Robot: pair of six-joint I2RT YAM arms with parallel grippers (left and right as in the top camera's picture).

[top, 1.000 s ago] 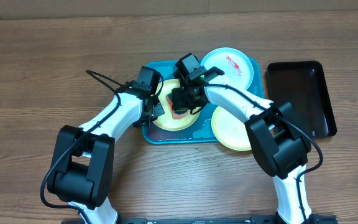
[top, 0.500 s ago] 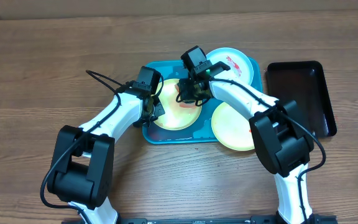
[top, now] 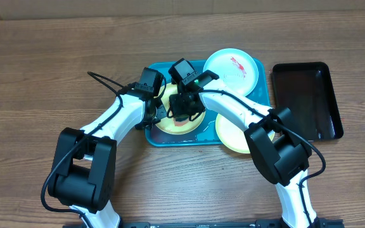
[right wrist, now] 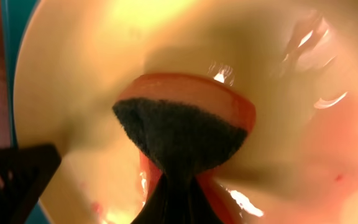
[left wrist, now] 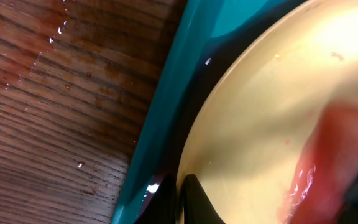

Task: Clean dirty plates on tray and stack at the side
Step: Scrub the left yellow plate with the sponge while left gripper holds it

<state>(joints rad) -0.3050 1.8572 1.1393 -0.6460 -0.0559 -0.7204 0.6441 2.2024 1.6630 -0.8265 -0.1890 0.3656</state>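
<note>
On the large teal-blue rectangular plastic tray (top: 170, 140), left end, the right gripper (top: 184, 111) is clamped tight on an orange sponge with a dark scouring face (right wrist: 185, 134), pressing it onto the pale yellow, red-smeared round plastic plate (top: 179, 127). The left gripper (top: 156, 113) sits closed at that plate's left rim, one fingertip (left wrist: 194, 202) against the edge; whether it actually pinches the rim, can't tell. Tight quarters here: the tray wall runs just beside the plate. The light blue plate (top: 232, 68) and second yellow plate (top: 230, 136) both overhang the tray's edges, and the black tray (top: 306, 95) lies to the right.
</note>
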